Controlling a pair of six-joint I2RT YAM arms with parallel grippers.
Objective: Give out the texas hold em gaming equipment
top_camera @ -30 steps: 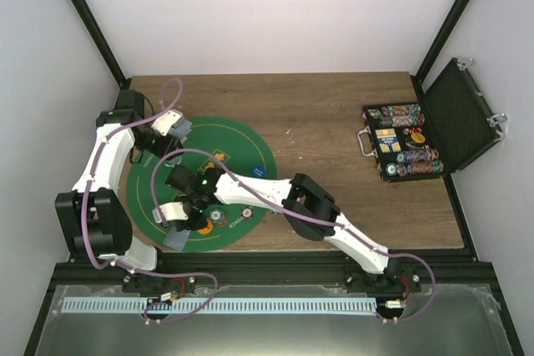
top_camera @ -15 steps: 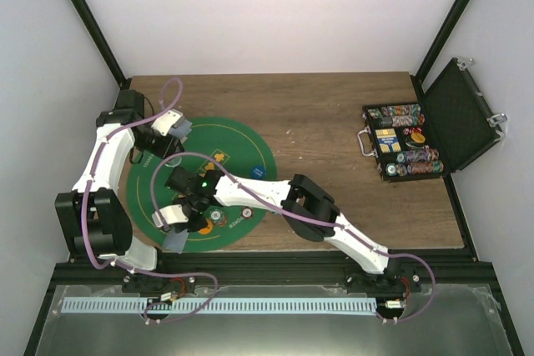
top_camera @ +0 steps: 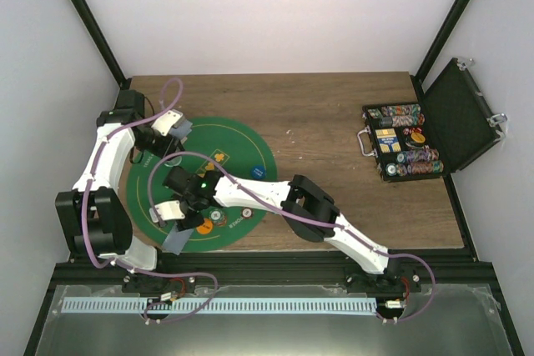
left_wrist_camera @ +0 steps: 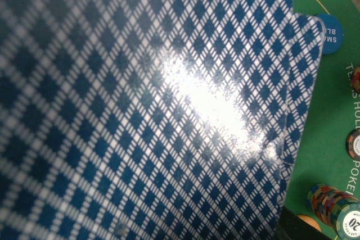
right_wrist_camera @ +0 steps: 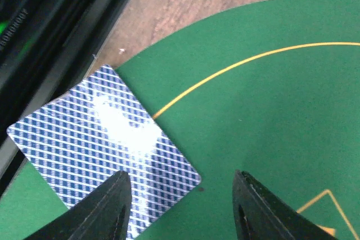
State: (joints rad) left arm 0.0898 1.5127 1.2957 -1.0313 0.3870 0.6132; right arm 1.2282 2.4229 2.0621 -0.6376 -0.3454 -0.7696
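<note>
Blue-diamond card backs, a fanned stack of playing cards (left_wrist_camera: 146, 99), fill the left wrist view and hide the fingers of my left gripper (top_camera: 171, 127), which holds the stack (top_camera: 182, 129) over the far left of the green mat (top_camera: 242, 143). Open over the mat's near left edge (right_wrist_camera: 270, 111), my right gripper (right_wrist_camera: 183, 206) has nothing between its fingers. One card (right_wrist_camera: 107, 150) lies face down on the felt under the left finger (right_wrist_camera: 109, 209); the top view shows that card (top_camera: 176, 240) too. Beside it on the mat are an orange chip (top_camera: 204, 225), a pale chip (top_camera: 219, 216) and a red-white chip (top_camera: 246, 213).
A blue chip (top_camera: 257, 171) and a small yellow marker (top_camera: 219, 157) sit nearer the mat's middle. At the right of the table stands the open black case (top_camera: 457, 118), with rows of chips (top_camera: 406, 152) inside. A short chip stack (left_wrist_camera: 337, 209) shows low in the left wrist view.
My right gripper has opened and let go of the card, which now lies on the mat. It shifted slightly, uncovering the orange chip. The left arm has not moved.
</note>
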